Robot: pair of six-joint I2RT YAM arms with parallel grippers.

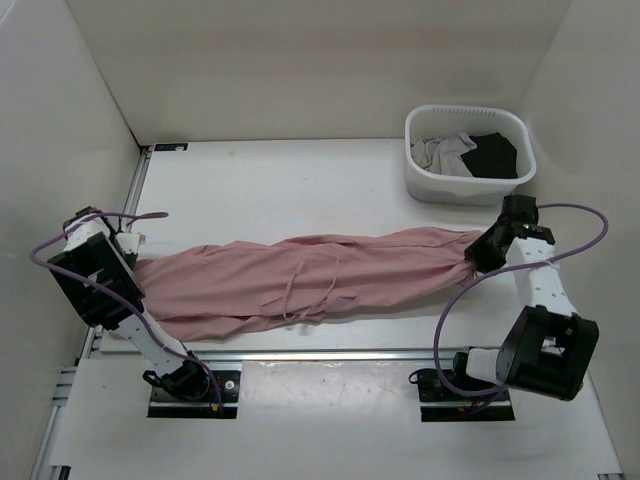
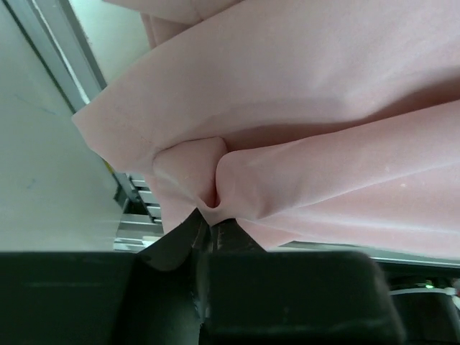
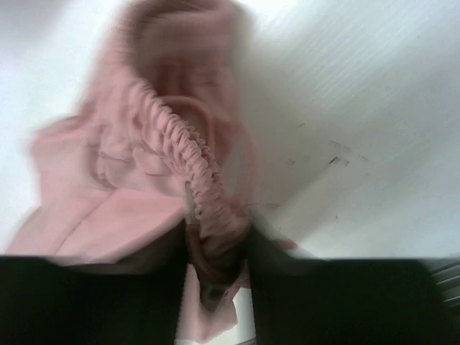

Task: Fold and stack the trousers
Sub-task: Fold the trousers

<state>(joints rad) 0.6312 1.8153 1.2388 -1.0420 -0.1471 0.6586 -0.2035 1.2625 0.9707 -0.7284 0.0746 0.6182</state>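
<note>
Left gripper (image 1: 137, 264), far left of the basket (image 1: 440, 186) and nearer the arm bases: jaws closed tight on a puckered fold of the trousers (image 1: 300, 280). Probably the leg end, since the waist is at the other end.

Trousers lie on the table (image 1: 300, 190), stretched in one long, roughly twisted band running from the far left to just below-left of the basket. Not folded yet. The drawstrings (image 1: 310, 290) trail loose mid-band, well left of the basket.

Right gripper (image 1: 478, 250), just near-side of the basket: jaws partly open around the gathered waistband (image 3: 183, 144). The wrist view is blurred, but elastic is visibly between the fingers.

Taking both ends looks meant to pull the length taut and flatten it before a fold. The fabric is bunched, so more spreading is likely needed first.

The basket holds a grey garment (image 1: 440, 152) and a black garment (image 1: 495, 155), not part of this job.
</note>
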